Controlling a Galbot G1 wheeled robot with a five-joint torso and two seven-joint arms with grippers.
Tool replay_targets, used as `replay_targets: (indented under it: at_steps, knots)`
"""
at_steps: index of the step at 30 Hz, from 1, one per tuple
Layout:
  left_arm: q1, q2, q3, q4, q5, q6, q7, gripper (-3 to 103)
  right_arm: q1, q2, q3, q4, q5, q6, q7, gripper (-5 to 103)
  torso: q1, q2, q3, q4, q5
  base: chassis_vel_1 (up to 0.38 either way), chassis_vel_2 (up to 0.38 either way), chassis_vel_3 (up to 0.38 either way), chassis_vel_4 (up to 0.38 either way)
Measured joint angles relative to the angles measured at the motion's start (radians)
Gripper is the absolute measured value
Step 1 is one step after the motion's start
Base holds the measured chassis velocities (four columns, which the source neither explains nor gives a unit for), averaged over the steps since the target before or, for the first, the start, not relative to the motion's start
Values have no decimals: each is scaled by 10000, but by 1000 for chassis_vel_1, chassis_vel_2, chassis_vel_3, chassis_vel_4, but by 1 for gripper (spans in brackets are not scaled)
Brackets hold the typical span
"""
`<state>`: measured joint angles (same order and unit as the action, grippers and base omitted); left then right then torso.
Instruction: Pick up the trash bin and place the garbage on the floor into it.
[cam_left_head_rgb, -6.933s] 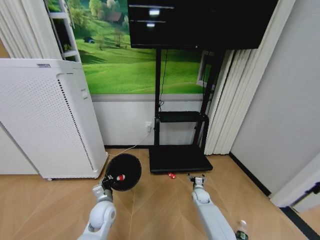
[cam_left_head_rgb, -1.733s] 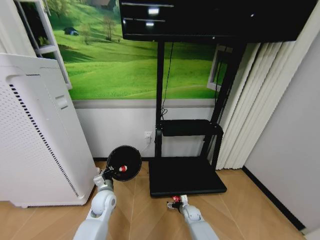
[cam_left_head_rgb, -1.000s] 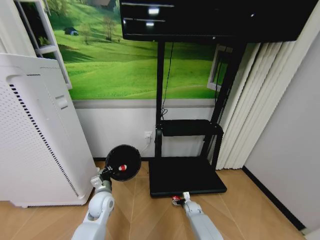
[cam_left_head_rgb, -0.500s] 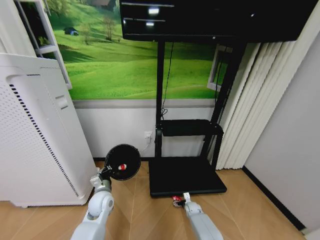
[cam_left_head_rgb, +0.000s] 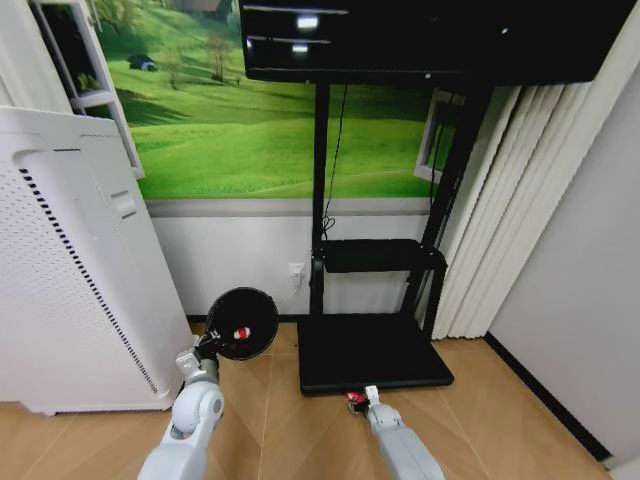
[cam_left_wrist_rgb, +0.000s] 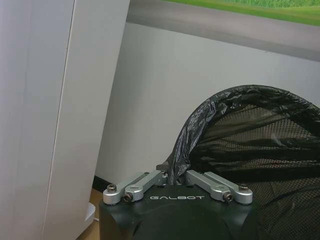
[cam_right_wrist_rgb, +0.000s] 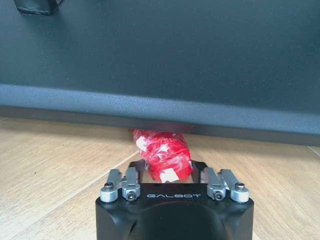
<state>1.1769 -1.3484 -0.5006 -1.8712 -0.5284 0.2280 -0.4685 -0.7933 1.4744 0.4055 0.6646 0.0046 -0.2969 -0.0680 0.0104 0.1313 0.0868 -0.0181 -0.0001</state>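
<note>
- Beside the white appliance, the left gripper holds the bin off the floor, its mouth tipped toward the camera; its fingers are pinched on the rim with the black liner between them.
- Inside the bin, a red-and-white wrapper lies against the mesh wall.
- Low at the front edge of the black TV stand base, the right gripper sits on the wood floor, fingers closing on a second red wrapper.
- From the right wrist view, that wrapper bulges out between the fingers, just short of the base's edge.
- White curtains hang to the right of the stand.
</note>
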Motion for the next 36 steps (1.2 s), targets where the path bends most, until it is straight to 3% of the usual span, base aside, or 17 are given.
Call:
replay_targets:
  at_steps: [1, 4, 6, 13, 19, 22, 23, 26, 36]
  knots:
    - [0, 9, -22, 2, -5, -2, 8, 3, -17, 5, -1, 18, -10, 2, 17, 44, 0, 0, 0, 1, 0, 0, 0, 0, 0]
    - [0, 11, -26, 8, -6, -2, 13, 3, -40, 15, -1, 42, -17, 2, 30, 44, 0, 0, 0, 0, 0, 0, 0, 0, 0]
    - [-5, 1, -26, 27, -7, -5, 25, 3, -141, 44, 0, 168, -43, 0, 65, 28, 1, 0, 1, 0, 1, 0, 0, 0, 0]
    - [85, -35, -17, -16, 18, -15, 32, 3, -378, 15, 10, 412, -57, -14, 104, 16, 0, 0, 0, -1, 0, 0, 0, 0, 0]
    - [176, -30, -67, -82, 47, -30, 57, 3, -656, -70, 83, 769, 12, -85, 156, 15, 0, 0, 1, 0, 1, 0, 0, 0, 0]
    - [213, -44, -70, -108, 58, -42, 68, 3, -931, -159, 134, 1223, 112, -286, 202, 15, 0, 0, 3, -2, 3, 0, 0, 0, 0]
    - [248, -67, -71, -121, 69, -48, 69, 3, -1200, -244, 210, 1757, 305, -701, 233, 15, 1, -1, 4, -4, 3, 0, 0, 0, 0]
    - [301, -85, -70, -156, 72, -52, 81, 3, -1577, -353, 423, 2563, 511, -1065, 234, 15, 1, -1, 3, -4, 1, 0, 0, 0, 0]
    - [331, -41, -134, -221, 58, -51, 84, 3, -2511, -691, 1158, 4032, 465, -1483, 386, 14, 2, -1, 2, -2, 0, 0, 0, 0, 0]
